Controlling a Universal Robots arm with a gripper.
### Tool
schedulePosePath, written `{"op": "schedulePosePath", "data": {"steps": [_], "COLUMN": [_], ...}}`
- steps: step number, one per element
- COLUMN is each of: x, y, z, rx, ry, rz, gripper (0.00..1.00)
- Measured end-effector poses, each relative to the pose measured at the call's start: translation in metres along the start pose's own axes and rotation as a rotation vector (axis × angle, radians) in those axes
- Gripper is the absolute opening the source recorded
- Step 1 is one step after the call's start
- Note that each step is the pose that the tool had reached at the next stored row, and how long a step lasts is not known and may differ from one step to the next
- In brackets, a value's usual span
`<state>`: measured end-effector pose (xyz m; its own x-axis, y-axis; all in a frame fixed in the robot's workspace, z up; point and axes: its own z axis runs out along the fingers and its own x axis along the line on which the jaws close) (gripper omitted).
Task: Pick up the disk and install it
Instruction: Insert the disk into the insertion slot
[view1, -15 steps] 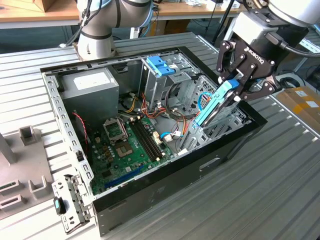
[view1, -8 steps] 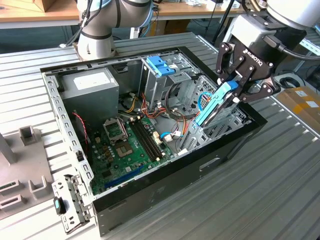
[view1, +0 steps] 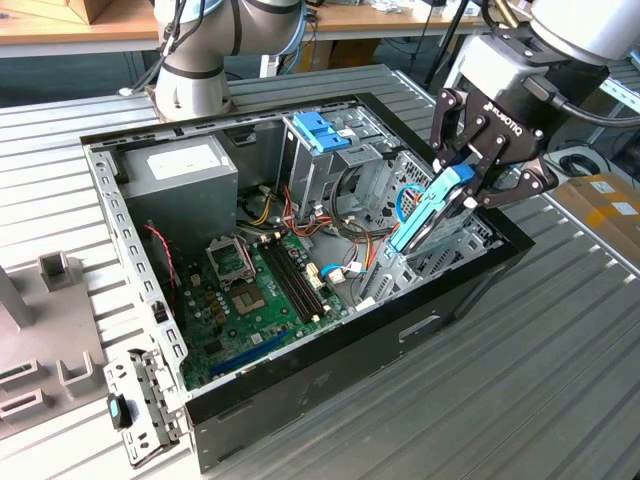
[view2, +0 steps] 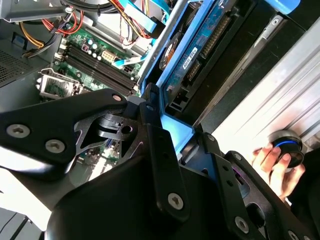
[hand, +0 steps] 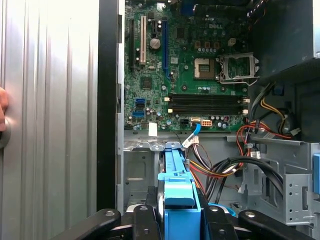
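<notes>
Disk, blue-railed, is clamped between the gripper's fingers, which are closed onto its upper end; it hangs tilted over the drive-bay end of the open computer case.

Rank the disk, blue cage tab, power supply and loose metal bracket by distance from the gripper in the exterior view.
1. The disk, held in the gripper.
2. Blue cage tab, mid-picture, toward the back.
3. Power supply, toward the exterior view's left.
4. Loose metal bracket, on the table, lower left.
</notes>
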<state>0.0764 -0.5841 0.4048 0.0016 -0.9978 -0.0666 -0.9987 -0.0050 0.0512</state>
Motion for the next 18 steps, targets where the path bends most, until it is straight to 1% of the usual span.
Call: {"op": "schedulePosePath", "data": {"steps": [3,9,11,12,18], "x": [0.0001,0.0002,0.0002,0.0002,0.0002], "y": [-0.0001,-0.0001,-0.0002,-0.0002,-0.0002], "z": [0.0022,0.0026,0.0027,0.0027,0.0029], "rx": [0.0,0.0001,0.0,0.0,0.0], "ry": [-0.0002,0.0,-0.0001,-0.0001,-0.0001], "rz": [0.0,0.0,0.0,0.0,0.0], "gripper": [0.37,0.37,0.38,0.45,0.45]}}
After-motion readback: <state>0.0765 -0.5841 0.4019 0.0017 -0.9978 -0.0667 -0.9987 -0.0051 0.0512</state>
